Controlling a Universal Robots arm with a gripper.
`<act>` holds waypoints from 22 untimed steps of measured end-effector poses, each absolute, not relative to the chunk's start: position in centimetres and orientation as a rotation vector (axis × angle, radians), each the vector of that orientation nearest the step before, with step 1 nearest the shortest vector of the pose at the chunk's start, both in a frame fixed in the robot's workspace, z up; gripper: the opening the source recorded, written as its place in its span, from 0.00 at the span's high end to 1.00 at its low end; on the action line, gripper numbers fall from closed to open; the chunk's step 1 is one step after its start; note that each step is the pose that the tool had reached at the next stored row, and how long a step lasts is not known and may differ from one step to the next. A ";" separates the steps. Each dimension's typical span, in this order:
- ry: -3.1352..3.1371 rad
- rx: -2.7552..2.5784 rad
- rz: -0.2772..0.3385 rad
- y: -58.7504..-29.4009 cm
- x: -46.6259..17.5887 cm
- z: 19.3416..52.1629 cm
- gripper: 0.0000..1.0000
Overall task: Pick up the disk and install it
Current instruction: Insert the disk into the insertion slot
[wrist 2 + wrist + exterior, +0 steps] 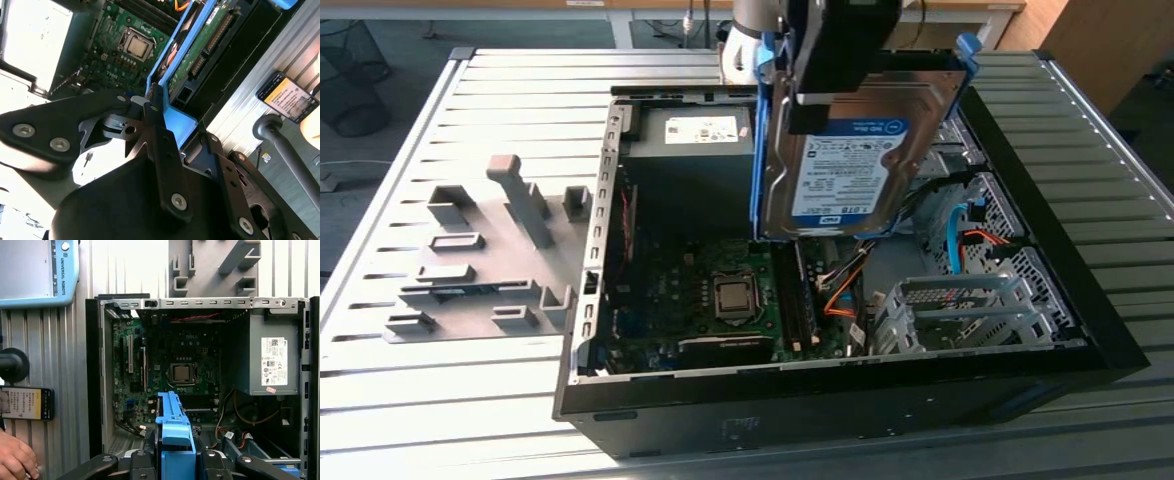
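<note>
The disk (847,165), a silver hard drive with a white-and-blue label in a blue plastic carrier, hangs on edge above the open computer case (854,400). My gripper (834,95) is shut on its upper end, fingers clamped on the blue carrier. In the second wrist view the carrier (177,117) sits between the black fingers (155,120), and the computer's green circuit board (200,50) shows beside it in the case. In the first wrist view the carrier's blue edge (172,430) stands straight over the case interior.
A silver drive cage (961,305) sits inside the case at the exterior view's right. The power supply (694,150) with a white sticker fills the far corner. A grey fixture plate (480,250) lies beside the case. A person's hand (15,460) rests near a small device (25,402).
</note>
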State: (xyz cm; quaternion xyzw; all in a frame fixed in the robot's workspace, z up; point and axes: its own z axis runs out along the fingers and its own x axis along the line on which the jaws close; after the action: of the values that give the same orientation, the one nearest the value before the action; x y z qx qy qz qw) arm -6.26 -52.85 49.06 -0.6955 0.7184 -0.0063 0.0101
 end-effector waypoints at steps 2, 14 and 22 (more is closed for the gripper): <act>2.237 -2.176 -0.020 -52.9 -5.7 48.9 0.64; 2.235 -2.178 -0.019 -54.7 -3.6 48.3 0.64; 2.235 -2.179 -0.019 -55.2 -0.9 47.7 0.64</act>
State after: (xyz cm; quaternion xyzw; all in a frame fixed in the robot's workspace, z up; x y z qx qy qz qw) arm -0.91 -55.18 47.72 -0.6979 0.7161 -0.0060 0.0100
